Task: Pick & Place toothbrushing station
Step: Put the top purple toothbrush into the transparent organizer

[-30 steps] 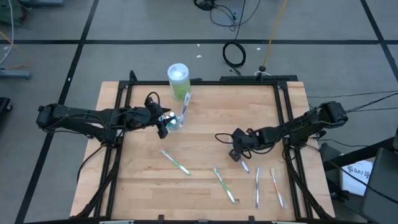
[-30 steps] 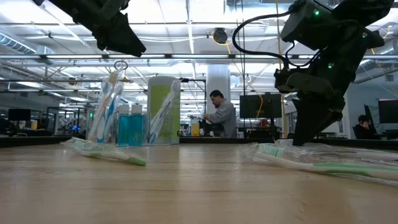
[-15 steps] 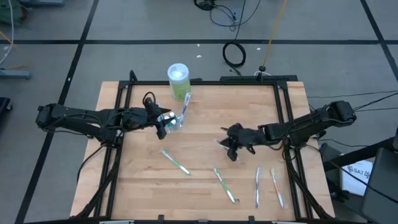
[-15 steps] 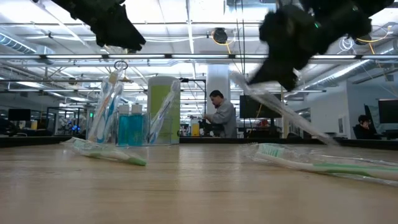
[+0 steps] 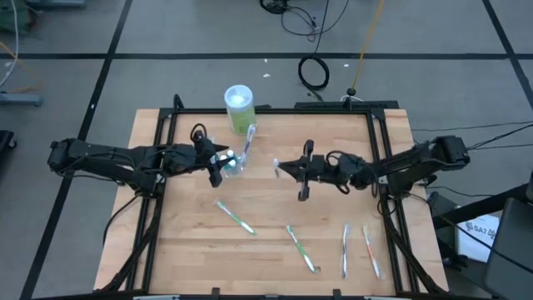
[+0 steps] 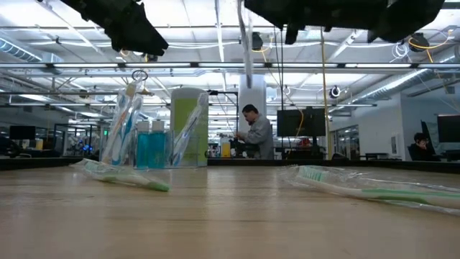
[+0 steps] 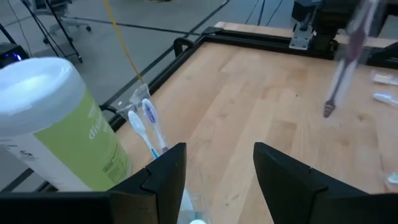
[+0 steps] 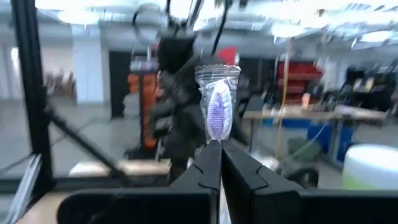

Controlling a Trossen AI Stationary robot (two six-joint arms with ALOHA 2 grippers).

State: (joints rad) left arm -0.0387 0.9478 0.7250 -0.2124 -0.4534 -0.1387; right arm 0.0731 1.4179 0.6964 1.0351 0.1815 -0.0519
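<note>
— The right gripper first: where is it and what is it doing?

— It hangs over the middle of the table, raised off the wood. Its two fingers are clamped together on a wrapped toothbrush. In the right wrist view the purple bristle head stands just past the fingertips inside its clear wrapper.

— And the left gripper?

— It hangs well above the clear cup near the far left part of the table, jaws apart. The fingers do not press on the cup.

— What is in the cup?

— Several toothbrushes stand upright or leaning in it, and the low view shows small bottles of blue liquid among them. Just behind the cup, at the table's far edge, stands a green wipes canister with a white lid.

— The remaining brushes?

— Four lie flat on the near half of the table. One wrapped brush lies left of centre, another at centre, and two lie side by side towards the right. All are well apart from the cup.

— Anything beyond the table?

— In the low view a person stands at a desk far behind.
</note>
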